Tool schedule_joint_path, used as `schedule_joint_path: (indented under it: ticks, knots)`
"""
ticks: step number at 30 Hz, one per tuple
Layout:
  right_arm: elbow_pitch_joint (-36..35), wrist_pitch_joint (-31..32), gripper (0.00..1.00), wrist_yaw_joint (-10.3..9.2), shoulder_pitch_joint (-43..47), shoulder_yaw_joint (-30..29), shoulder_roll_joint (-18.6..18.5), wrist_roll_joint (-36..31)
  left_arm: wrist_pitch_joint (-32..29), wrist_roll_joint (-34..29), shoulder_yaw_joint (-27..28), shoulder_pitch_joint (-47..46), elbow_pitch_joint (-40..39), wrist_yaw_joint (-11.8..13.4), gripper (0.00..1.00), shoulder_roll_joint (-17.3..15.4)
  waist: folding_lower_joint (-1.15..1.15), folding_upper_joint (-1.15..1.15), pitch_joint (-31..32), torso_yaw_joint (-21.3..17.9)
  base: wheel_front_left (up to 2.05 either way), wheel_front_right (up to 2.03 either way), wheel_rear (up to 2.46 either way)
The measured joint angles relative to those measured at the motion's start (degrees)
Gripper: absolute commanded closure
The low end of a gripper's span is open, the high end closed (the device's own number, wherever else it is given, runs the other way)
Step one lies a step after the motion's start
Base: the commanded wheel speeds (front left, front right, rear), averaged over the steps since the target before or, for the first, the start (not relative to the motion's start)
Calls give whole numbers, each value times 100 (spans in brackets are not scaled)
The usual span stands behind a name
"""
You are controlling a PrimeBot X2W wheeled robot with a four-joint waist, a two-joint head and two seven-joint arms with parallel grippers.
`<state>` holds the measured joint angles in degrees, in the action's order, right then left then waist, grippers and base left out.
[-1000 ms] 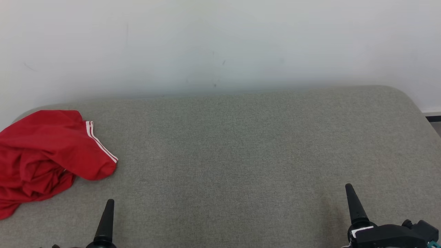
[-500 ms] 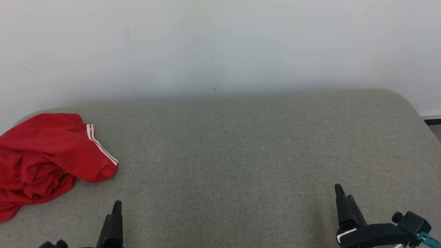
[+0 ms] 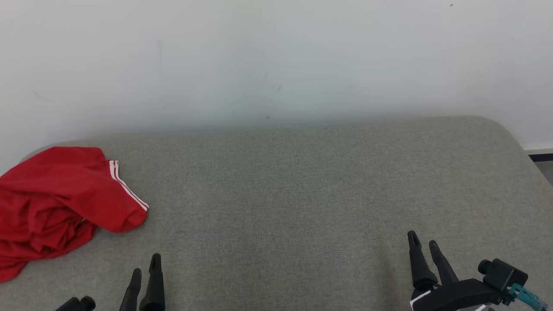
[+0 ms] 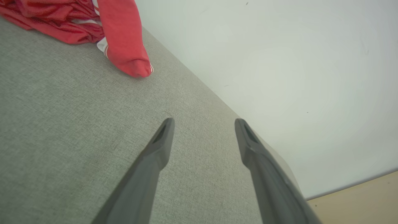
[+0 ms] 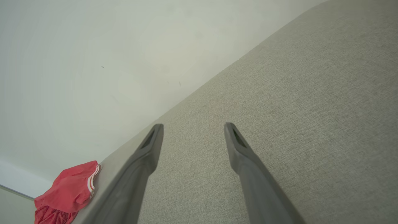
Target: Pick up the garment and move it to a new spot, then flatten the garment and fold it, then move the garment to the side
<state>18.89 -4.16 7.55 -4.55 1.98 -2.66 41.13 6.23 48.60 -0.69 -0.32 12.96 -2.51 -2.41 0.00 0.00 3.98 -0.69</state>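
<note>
The garment (image 3: 56, 207) is a red piece with white stripes on its hem, lying crumpled at the far left of the grey upholstered surface (image 3: 302, 194). It also shows as the garment (image 4: 93, 28) at the top left of the left wrist view and the garment (image 5: 68, 193) at the bottom left of the right wrist view. My left gripper (image 3: 145, 265) hovers open near the front edge, to the right of and nearer than the garment. My right gripper (image 3: 423, 242) stands open at the lower right, far from it. Both hold nothing.
A pale wall (image 3: 276, 60) rises directly behind the surface. The surface's right corner is rounded (image 3: 510, 129), with floor (image 3: 546, 166) beyond it. Tan floor (image 4: 357, 199) shows past the surface's edge in the left wrist view.
The head view has tilted, so the surface sits lower in the picture. Both grippers have rolled so that two fingers of each now show, and the right one has drifted left.
</note>
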Motion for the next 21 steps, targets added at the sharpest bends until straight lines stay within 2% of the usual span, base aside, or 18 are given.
schedule_joint_path:
  ticks: [21]
  knots:
    - [7, -237, 0, 0, 4, 148, -3, -1349, 337, -1530, -42, 85, 43, -2, 0, -9, 0, 0, 147, -22, 0, 0, 0]
